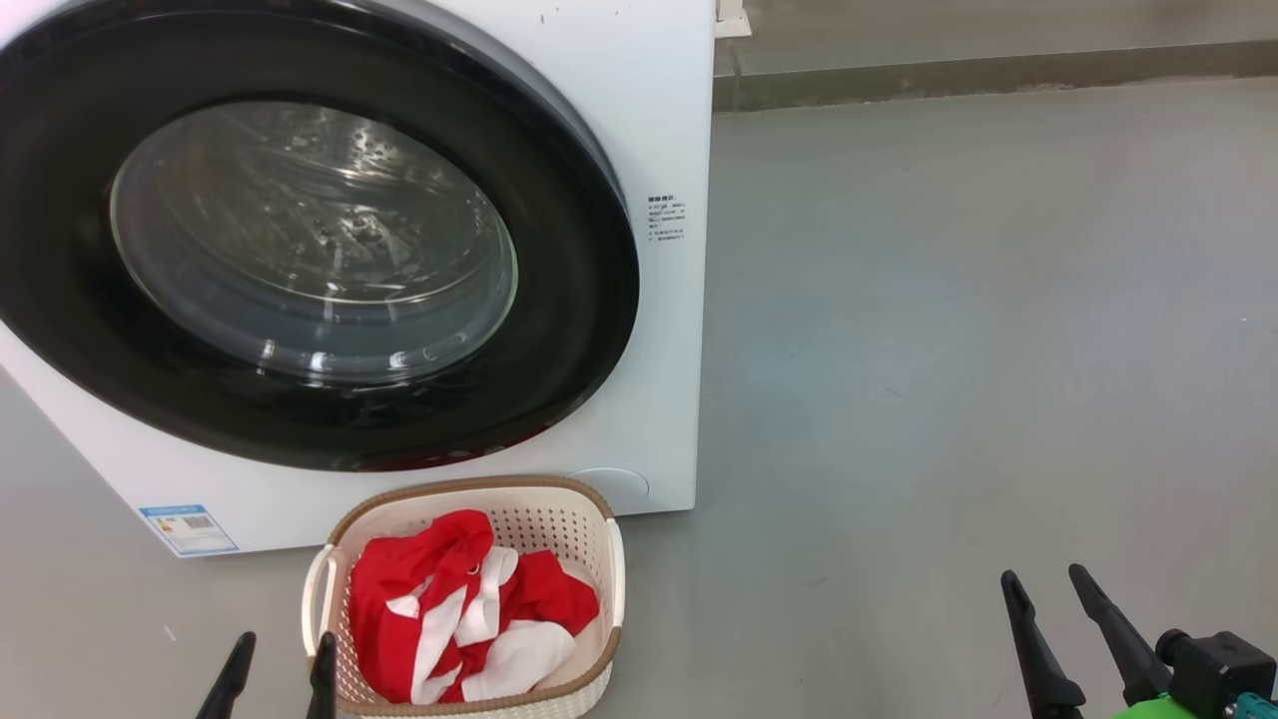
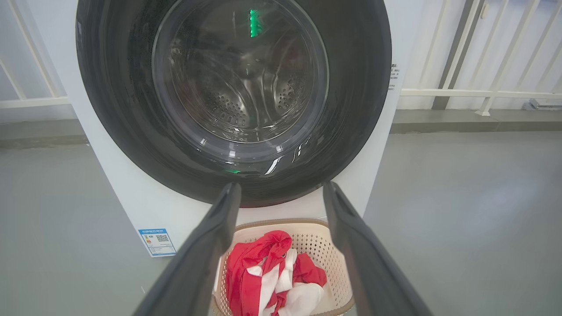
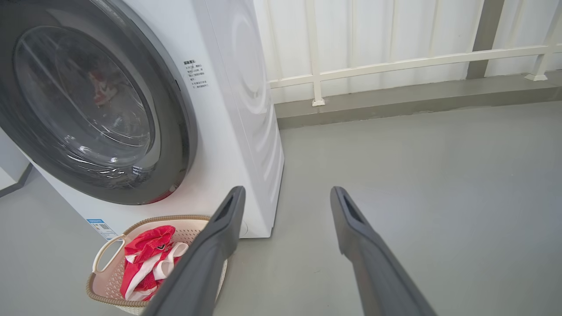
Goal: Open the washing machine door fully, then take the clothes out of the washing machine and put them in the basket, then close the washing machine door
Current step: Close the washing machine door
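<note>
1. Washing machine door [image 1: 579, 300]: looking shut, facing both grippers.
2. Lying in the basket [image 1: 469, 487] at the washing machine [image 1: 659, 399]'s foot: the clothes [image 1: 439, 589].
3. Hanging spread, empty: left gripper [image 1: 285, 644] beside basket, nearer; right gripper [image 1: 1043, 579] well apart.

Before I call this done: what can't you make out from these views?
- Lower drum: left wrist view, hidden behind the black rim of the washing machine door and glare.
- Red patch in the door glass, right wrist view: reflection or leftover garment, unclear.
- Latch: rim covers it, all views.
- Printed text on the washing machine: head view, too small.
- Basket bottom: head view, covered by the clothes.
</note>
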Robot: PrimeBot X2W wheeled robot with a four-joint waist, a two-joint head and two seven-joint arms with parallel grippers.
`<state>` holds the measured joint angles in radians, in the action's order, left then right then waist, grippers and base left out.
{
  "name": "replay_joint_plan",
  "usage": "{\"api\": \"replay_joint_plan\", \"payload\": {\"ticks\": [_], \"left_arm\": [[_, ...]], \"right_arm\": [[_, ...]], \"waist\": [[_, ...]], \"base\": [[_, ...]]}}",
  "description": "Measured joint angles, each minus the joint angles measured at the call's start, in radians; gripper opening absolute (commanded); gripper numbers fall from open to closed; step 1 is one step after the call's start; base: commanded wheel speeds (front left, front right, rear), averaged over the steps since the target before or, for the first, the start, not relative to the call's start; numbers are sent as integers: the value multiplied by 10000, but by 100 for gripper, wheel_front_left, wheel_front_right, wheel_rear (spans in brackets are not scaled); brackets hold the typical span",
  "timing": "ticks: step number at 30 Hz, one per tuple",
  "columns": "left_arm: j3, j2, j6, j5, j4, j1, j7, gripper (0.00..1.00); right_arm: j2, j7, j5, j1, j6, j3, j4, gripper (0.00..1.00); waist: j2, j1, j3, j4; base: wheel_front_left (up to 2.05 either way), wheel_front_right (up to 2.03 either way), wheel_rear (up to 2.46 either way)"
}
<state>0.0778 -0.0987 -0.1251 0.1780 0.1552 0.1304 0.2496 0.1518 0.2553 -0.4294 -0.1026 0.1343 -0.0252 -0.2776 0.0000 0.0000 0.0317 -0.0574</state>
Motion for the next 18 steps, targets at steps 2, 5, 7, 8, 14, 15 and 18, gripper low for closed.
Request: {"api": "replay_joint_plan", "payload": {"ticks": [2,5,7,8,14,15,18], "left_arm": [[4,-58,0,61,44,0,0,100],[8,-79,0,69,71,0,0,100],[31,-79,0,84,86,-1,0,100],[46,-79,0,84,100,-1,0,100],[98,-54,0,98,123,0,0,100],[98,-54,0,107,123,0,0,100],[102,-54,0,171,130,0,0,100]], "right_arm": [[-2,0,0,-1,0,42,2,100],[-4,0,0,-2,0,73,4,100],[-6,0,0,-3,0,79,4,100],[-6,0,0,-3,0,79,4,100],[-6,0,0,-4,0,77,6,100],[-6,0,0,-4,0,77,6,100],[-6,0,0,-4,0,75,6,100]], "waist": [[0,0,-16,10],[0,0,-23,30],[0,0,-25,49],[0,0,-22,56],[0,0,-22,75],[0,0,-25,77],[0,0,-43,82]], "base": [[0,0,0],[0,0,0],[0,0,0],[0,0,0],[0,0,0],[0,0,0],[0,0,0]]}}
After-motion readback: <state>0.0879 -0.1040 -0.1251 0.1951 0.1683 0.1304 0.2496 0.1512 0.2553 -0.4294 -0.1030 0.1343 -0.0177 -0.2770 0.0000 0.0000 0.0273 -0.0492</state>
